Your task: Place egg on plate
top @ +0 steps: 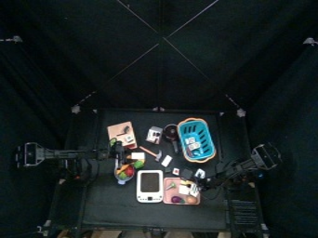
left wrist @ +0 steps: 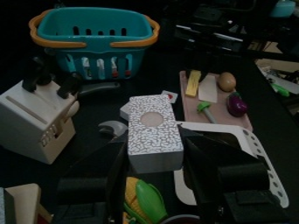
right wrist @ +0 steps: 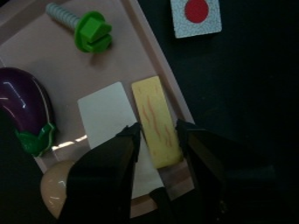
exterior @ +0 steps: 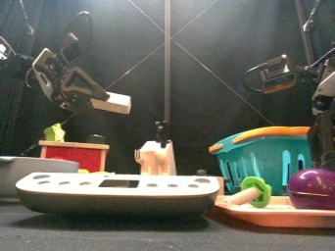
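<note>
- Hanging over the plate (right wrist: 135, 52), the right gripper (right wrist: 162, 131) has its jaws spread wide with nothing clamped between them
- Between those jaws, lower down on the plate, shows a yellow strip (right wrist: 152, 105), with a white square (right wrist: 105, 109) just beside it
- The egg (right wrist: 56, 188), tan and rounded, appears to rest on the plate near its edge, partly hidden behind one jaw of the right gripper; it sits outside the gap between the jaws
- A purple eggplant (right wrist: 24, 101) and a green screw (right wrist: 82, 26) also lie on the plate
- The left gripper (left wrist: 158, 162) is raised well above the table and is closed around a white speckled box (left wrist: 152, 127)
- A teal basket (left wrist: 93, 35) with an orange rim stands behind the plate, and a white device (exterior: 118, 191) lies just beside the plate at the table's front
</note>
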You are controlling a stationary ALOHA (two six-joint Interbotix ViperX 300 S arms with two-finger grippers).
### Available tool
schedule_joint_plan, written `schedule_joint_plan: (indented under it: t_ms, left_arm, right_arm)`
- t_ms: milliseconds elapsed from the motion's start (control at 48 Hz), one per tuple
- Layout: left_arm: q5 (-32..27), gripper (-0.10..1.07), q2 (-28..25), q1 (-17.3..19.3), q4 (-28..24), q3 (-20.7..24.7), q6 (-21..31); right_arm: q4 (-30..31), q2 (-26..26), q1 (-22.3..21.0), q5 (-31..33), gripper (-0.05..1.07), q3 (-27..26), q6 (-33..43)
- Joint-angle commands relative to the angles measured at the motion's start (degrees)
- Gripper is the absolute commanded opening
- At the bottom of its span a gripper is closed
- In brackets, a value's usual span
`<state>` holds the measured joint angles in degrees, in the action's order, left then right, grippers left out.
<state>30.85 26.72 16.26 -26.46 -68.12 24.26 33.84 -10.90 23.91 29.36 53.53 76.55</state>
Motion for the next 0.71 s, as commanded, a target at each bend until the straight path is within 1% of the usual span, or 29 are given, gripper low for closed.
schedule_joint_plan:
  t_ms: [0,375,500,583,688]
  left_arm:
    - [0.18,0.69,0.26,0.18,0.09,0.62,-0.09]
    - [0.18,0.69,0.18,0.18,0.09,0.62,-0.09]
    - [0.18,0.69,0.18,0.18,0.09,0.62,-0.09]
    - [0.18,0.69,0.18,0.18,0.09,0.62,-0.18]
    - [0.18,0.69,0.26,0.18,0.09,0.70,-0.18]
  right_arm:
    - [0.18,-1.23,0.09,0.18,0.85,-1.49,0.00]
    - [0.00,-1.93,-0.26,0.26,0.85,-3.25,0.09]
    - [0.35,-1.93,-0.35,0.26,0.85,-4.57,0.00]
    - [1.23,-1.93,-1.05,0.26,0.85,-5.89,-0.09]
    - [4.13,-1.93,-3.08,-0.18,0.85,-7.73,-0.09]
